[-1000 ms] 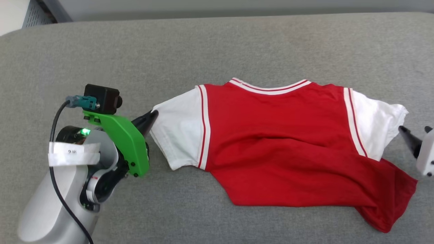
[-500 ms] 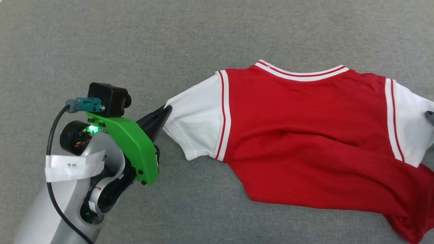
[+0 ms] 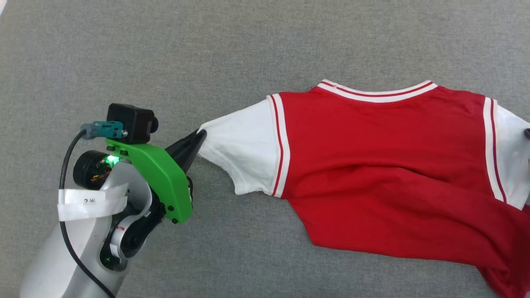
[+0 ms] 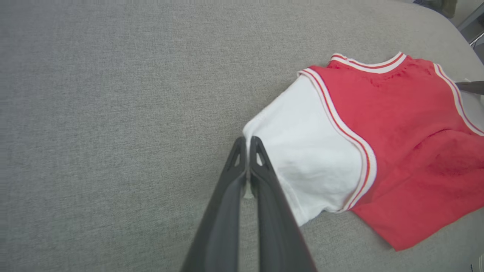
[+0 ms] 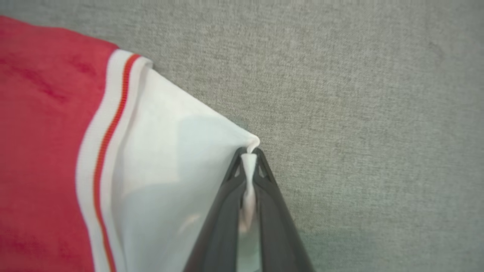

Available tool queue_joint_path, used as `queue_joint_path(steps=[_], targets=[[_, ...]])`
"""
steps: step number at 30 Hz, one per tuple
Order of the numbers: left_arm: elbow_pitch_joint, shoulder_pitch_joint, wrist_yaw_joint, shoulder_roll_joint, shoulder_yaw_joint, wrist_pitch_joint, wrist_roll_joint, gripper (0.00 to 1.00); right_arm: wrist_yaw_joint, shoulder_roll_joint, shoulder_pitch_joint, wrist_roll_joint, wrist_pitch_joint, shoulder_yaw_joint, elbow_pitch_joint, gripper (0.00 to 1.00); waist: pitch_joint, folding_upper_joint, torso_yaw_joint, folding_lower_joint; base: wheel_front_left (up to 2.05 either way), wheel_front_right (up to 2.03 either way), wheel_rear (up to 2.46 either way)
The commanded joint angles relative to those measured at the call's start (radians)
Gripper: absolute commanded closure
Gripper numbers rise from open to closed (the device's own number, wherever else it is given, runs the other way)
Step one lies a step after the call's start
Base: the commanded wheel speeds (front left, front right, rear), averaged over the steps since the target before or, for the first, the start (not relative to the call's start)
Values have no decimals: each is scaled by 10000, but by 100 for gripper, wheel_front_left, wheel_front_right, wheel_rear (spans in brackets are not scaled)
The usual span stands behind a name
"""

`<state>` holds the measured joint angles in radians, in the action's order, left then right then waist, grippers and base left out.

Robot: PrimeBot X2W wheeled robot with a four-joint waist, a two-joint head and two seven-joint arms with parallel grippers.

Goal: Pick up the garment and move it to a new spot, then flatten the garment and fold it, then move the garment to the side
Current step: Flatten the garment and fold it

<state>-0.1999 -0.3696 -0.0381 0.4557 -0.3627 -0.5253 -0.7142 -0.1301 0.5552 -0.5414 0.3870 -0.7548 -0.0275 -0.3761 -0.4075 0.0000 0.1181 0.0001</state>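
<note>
The garment (image 3: 389,169) is a red jersey with white sleeves and striped trim, spread on a grey fabric surface (image 3: 248,49). My left gripper (image 3: 201,135) is shut on the tip of the left white sleeve (image 3: 244,157); in the left wrist view its jaws (image 4: 247,142) meet on the sleeve corner of the garment (image 4: 397,124). In the right wrist view my right gripper (image 5: 249,152) is shut on the pinched corner of the other white sleeve (image 5: 170,158). A dark bit of that gripper (image 3: 527,133) shows at the head view's right edge.
Grey upholstered surface (image 4: 113,113) stretches around the garment, with open room to the left and above. In the left wrist view the surface's rounded edge (image 4: 448,28) curves at the top right, with a metal frame (image 4: 472,26) beyond it.
The right gripper, open beside the right sleeve a second ago, has shut on its corner. The head camera has shifted, so the whole picture moved right. The left gripper keeps its hold.
</note>
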Motion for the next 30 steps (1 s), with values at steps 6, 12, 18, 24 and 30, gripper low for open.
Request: queue_joint_path(steps=[6, 12, 18, 24, 30], targets=[[508, 153, -50, 96, 301, 549, 187, 100, -6, 351, 45, 14, 1548, -925, -53, 100, 720, 0, -326, -1, 0, 0, 0], [716, 353, -224, 259, 760, 1163, 293, 100, -6, 744, -189, 90, 3053, -1360, 271, 100, 1631, 0, -623, -1, 0, 0, 0], [586, 442, -357, 472, 1183, 1703, 448, 100, -6, 965, -344, 104, 4124, -1370, 823, 100, 2484, 0, -792, -1, 0, 0, 0], [249, 586, -443, 680, 1503, 2159, 609, 100, -6, 1022, -214, 62, 4749, -828, 1462, 100, 3344, 0, -767, -1, 0, 0, 0], [-298, 644, -545, 972, 1894, 2553, 806, 100, -6, 1067, 19, 170, 4865, -438, 2393, 100, 3943, 0, -687, -1, 0, 0, 0]])
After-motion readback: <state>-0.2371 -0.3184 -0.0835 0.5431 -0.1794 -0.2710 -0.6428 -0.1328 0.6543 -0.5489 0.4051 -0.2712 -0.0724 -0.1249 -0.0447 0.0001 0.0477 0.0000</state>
